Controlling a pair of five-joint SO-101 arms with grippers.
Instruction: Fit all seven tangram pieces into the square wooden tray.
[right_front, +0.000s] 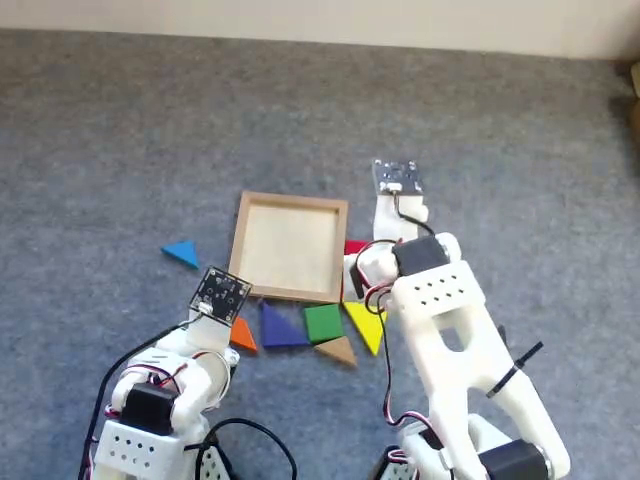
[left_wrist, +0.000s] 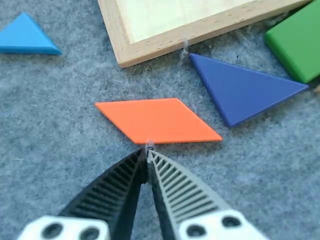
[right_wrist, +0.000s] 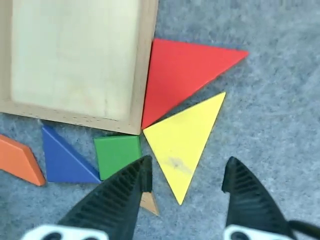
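The tray (right_front: 241, 245) lies flat on the grey bench (right_front: 500, 150), and all seven pieces lie on the bench outside it. The red triangle (right_wrist: 182, 75) rests with one edge against the tray's right wall. The yellow triangle (right_wrist: 182, 140) lies off the tray's near right corner, one tip almost at that corner, right beside the red triangle. Two pieces sit along the tray's near wall. The green square (right_wrist: 117, 155) is just beside the wall at its right end, and the navy triangle (left_wrist: 240, 87) is next to it with a tip near the wall. The tan triangle (right_front: 337, 350) lies farther from the tray, just past the green square. The orange piece (left_wrist: 157, 120) lies off the tray's near left corner, close to the navy triangle but apart from it. The light-blue triangle (right_front: 182, 253) lies alone, off the tray's left wall.

The left claw (left_wrist: 146, 152) is pressed together, its tips at the orange piece's edge farthest from the tray. The right claw (right_wrist: 187, 165) is spread wide above the yellow triangle, and one finger hides part of the tan triangle.
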